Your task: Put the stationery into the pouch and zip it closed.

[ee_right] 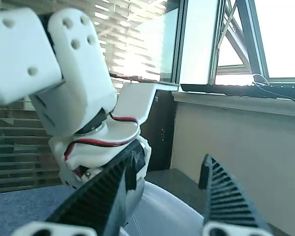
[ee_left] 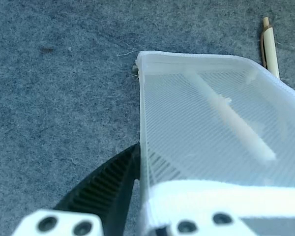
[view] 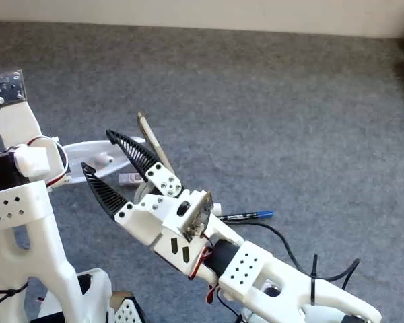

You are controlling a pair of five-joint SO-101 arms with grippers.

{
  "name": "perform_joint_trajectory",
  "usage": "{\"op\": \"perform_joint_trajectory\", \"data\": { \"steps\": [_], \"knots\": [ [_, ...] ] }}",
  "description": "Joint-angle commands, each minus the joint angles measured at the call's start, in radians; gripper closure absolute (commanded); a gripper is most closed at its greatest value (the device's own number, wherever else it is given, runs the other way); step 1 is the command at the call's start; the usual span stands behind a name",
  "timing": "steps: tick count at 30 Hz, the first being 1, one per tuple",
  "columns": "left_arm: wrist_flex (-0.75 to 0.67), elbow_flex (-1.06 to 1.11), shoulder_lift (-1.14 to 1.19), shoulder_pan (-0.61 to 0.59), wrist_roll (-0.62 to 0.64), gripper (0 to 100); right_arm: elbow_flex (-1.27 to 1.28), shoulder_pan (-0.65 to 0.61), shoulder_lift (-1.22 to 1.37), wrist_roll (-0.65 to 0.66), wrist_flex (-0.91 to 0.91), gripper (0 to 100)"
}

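step: loading, zip pending | left gripper (ee_left: pixel 141 162) fingers pinching pouch (ee_left: pixel 206 123), 9 o'clock on desk (view: pixel 289 101) | right gripper (view: pixel 97 149) fingers spread, empty | beige pen (view: pixel 155 145), blue pen (view: pixel 246 216) outside, pouch's 3 and 4 o'clock | next: likely grasp pouch with right gripper

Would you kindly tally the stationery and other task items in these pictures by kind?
Pens: 2 (beige pen, blue-tipped pen)
Mesh pouch: 1
Pale stick seen through the pouch: 1
Small white item, kind unclear: 1
Total: 5
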Motion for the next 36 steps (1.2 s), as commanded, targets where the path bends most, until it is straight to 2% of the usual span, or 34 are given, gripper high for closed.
{"op": "perform_joint_trajectory", "data": {
  "steps": [1,6,12,18,22,28,36],
  "knots": [
    [0.0,-0.039,0.004,0.018,0.009,100,-0.01,-0.007,-0.007,0.014,0.004,80.1],
    [-0.003,-0.042,0.004,0.013,0.009,100,-0.013,-0.002,-0.01,0.014,0.048,80.1],
    [0.002,-0.096,0.001,-0.168,0.006,100,-0.019,-0.001,-0.18,0.009,0.325,80.1],
    [0.0,-0.094,0.001,-0.248,0.005,100,-0.042,-0.001,-0.364,0.009,0.648,80.1],
    [0.0,-0.096,0.001,-0.288,0.006,100,-0.105,0.001,-0.372,0.008,0.803,80.1],
    [0.003,-0.093,0.001,-0.335,0.006,100,-0.18,0.07,-0.239,0.006,0.912,81.0],
    [-0.006,-0.044,0.001,-0.349,0.006,100,-0.329,0.165,0.087,0.006,0.92,86.8]
  ]
}}
